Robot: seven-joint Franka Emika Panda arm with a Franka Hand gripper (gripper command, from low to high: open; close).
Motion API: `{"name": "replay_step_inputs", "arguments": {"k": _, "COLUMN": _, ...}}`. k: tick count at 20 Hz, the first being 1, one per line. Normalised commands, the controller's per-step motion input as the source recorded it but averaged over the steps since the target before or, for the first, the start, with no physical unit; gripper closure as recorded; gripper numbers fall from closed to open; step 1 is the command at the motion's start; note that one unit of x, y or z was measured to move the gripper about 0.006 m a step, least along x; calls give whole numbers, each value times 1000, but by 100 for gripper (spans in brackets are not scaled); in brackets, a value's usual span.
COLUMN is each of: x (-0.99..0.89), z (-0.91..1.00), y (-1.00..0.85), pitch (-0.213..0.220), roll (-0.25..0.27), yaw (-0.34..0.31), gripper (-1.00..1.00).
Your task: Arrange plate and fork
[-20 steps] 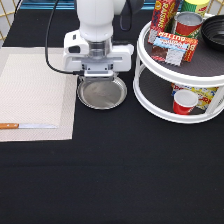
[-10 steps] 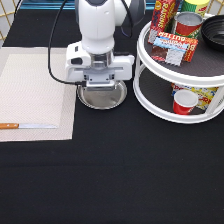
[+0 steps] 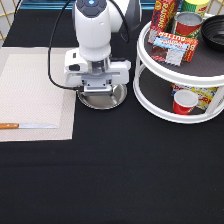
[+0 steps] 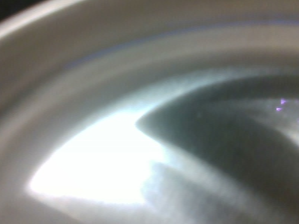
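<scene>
Plate [image 3: 102,97] sits on the black table, just right of the beige placemat [image 3: 35,90] and left of the white two-tier rack [image 3: 180,75], and the gripper [image 3: 100,90] is right on top of it, straight above its far half. Wrist view is basically all shiny metal plate [image 4: 131,125], so the hand is really low. Can't tell if the claw is open, closed or holding anything.
</scene>
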Motion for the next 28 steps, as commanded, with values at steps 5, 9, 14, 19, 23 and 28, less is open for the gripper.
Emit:
{"name": "replay_step_inputs", "arguments": {"k": 5, "x": 373, "z": 131, "y": -470, "pitch": 73, "roll": 119, "yaw": -20, "gripper": -100}}
{"name": "replay_step_inputs", "arguments": {"k": 9, "x": 460, "z": 155, "y": -526, "pitch": 53, "roll": 100, "yaw": -30, "gripper": -100}}
{"name": "replay_step_inputs", "arguments": {"k": 14, "x": 402, "z": 233, "y": -631, "pitch": 62, "roll": 101, "yaw": -20, "gripper": -100}}
{"name": "replay_step_inputs", "arguments": {"k": 19, "x": 423, "z": 190, "y": -773, "pitch": 41, "roll": 102, "yaw": 12, "gripper": -100}}
{"name": "replay_step_inputs", "arguments": {"k": 23, "x": 357, "z": 97, "y": -805, "pitch": 37, "roll": 125, "yaw": 59, "gripper": -100}}
{"name": "replay_step_inputs", "arguments": {"k": 28, "x": 376, "z": 25, "y": -785, "pitch": 47, "roll": 117, "yaw": 87, "gripper": -100}}
